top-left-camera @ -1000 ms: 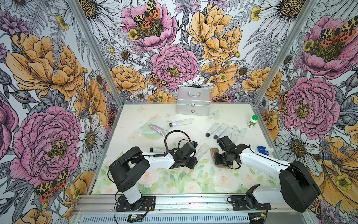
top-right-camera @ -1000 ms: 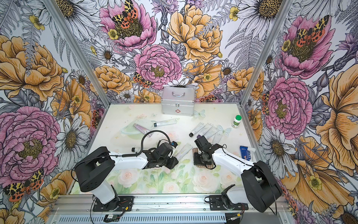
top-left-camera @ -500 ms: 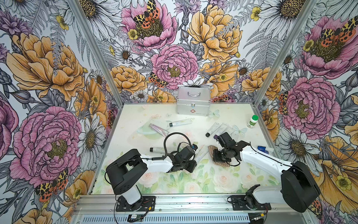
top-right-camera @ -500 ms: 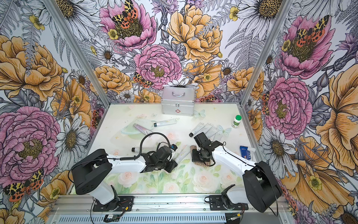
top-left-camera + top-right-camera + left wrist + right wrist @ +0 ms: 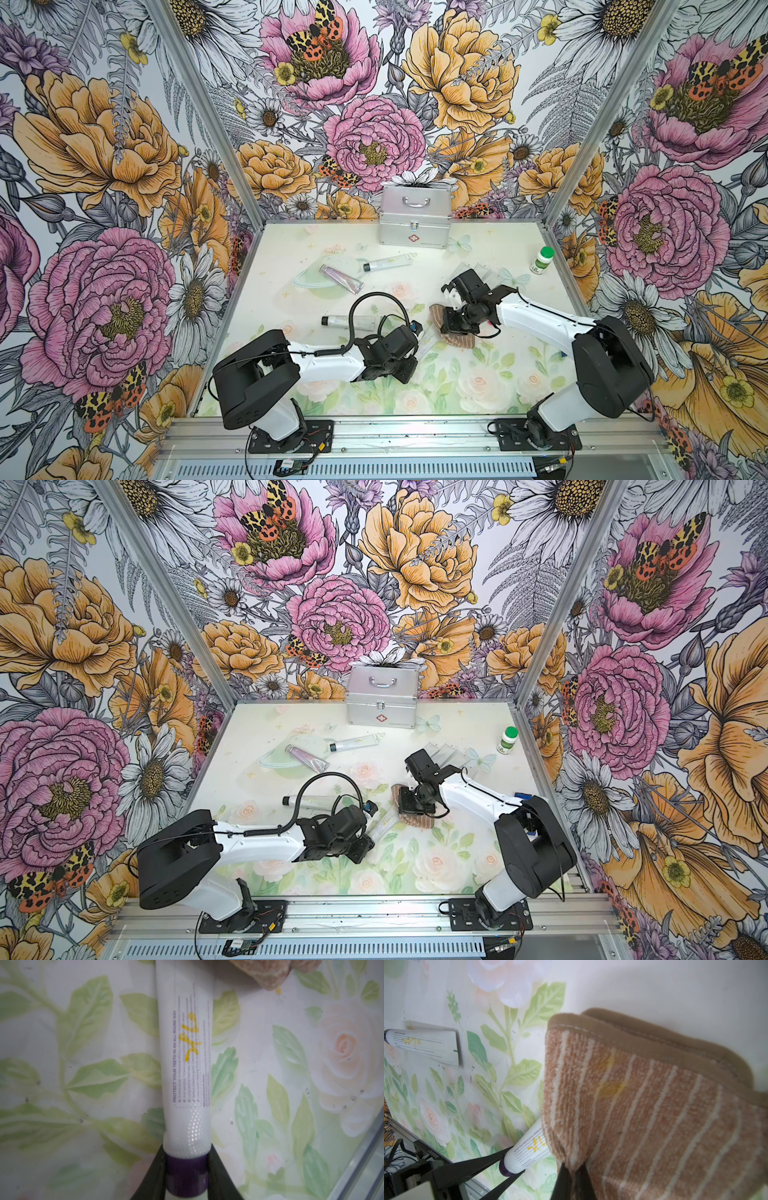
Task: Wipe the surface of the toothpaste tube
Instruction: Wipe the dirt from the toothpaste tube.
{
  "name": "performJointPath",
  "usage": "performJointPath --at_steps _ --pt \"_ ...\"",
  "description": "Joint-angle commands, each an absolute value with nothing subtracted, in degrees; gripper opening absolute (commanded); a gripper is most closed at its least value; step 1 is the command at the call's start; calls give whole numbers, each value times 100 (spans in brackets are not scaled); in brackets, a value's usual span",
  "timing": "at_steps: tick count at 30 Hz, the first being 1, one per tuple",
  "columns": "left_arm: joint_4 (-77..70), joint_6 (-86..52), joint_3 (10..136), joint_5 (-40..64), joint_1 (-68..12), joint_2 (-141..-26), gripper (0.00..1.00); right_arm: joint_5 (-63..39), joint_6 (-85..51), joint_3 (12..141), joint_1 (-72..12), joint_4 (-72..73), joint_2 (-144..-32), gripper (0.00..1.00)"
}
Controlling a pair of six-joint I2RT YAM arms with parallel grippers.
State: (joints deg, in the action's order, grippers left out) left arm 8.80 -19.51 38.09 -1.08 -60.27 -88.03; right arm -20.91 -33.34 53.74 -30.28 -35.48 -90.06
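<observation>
Toothpaste tube (image 5: 187, 1064) lies on the tabletop (image 5: 478, 386) btwn the two arms, somewhat nearer the front edge than the back, running slantwise w/ its cap end toward the left arm. White body, purple cap (image 5: 185, 1178), small purple print along it and a yellow scrawl (image 5: 190, 1039) approx. halfway up.

Left claw (image 5: 186, 1155) is pinching the tube at the cap end: one dark finger each side, pressed against the cap and the tube's shoulder.

Right claw (image 5: 572, 1167) has its fingers pressed together on a fold of the cloth (image 5: 643, 1105), an orange-brown terry cloth w/ thin white stripes and a plain brown hem. A couple of faint yellow smudges (image 5: 612, 1086) show on it. The cloth hangs bunched under the right claw at the tube's flat end. In the right wrist view it covers part of the yellow scrawl; in the left wrist view it sits just beside the tube's far end. It probably touches the tube, but contact isn't clear.

Elsewhere on the tabletop:
- a second white tube (image 5: 351, 321) w/ dark cap, just beyond the left arm's wrist on the back-edge side
- a pink tube (image 5: 341, 279) and another pale tube (image 5: 387, 262) toward the back, left of mid
- a silver case (image 5: 414, 226) w/ a red cross at the mid back edge
- a green-capped bottle (image 5: 542, 261) near the back right corner
</observation>
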Motion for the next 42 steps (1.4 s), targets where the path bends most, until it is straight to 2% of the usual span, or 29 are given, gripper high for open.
performJointPath --at_steps 1,8,13,23,27,35,42 --pt "1019 -1964 3708 -316 -6060 -8840 28 -2541 -3349 5526 -3144 -3156 -9160 0" --pt "869 -1960 3675 -255 -6045 -8887 27 -2970 -3604 5461 -3316 -2766 -9385 0" --pt "805 -1960 3639 -209 -6029 -8832 28 -2880 -3679 5425 -3428 -2634 -9642 0" --pt "778 -1967 3587 -201 -6022 -8754 27 -1517 -3383 5405 -3224 -3035 -9822 0" --pt "768 -1971 3577 -202 -6014 -8710 27 -1309 -3298 5380 -3128 -3067 -9929 0" --pt "707 -1969 3567 -158 -5959 -8756 27 -1791 -3401 5527 -3488 -3029 -9932 0" --pt "661 -1951 3543 -73 -5850 -8697 27 -2245 -3755 5158 -3912 -2751 -9596 0"
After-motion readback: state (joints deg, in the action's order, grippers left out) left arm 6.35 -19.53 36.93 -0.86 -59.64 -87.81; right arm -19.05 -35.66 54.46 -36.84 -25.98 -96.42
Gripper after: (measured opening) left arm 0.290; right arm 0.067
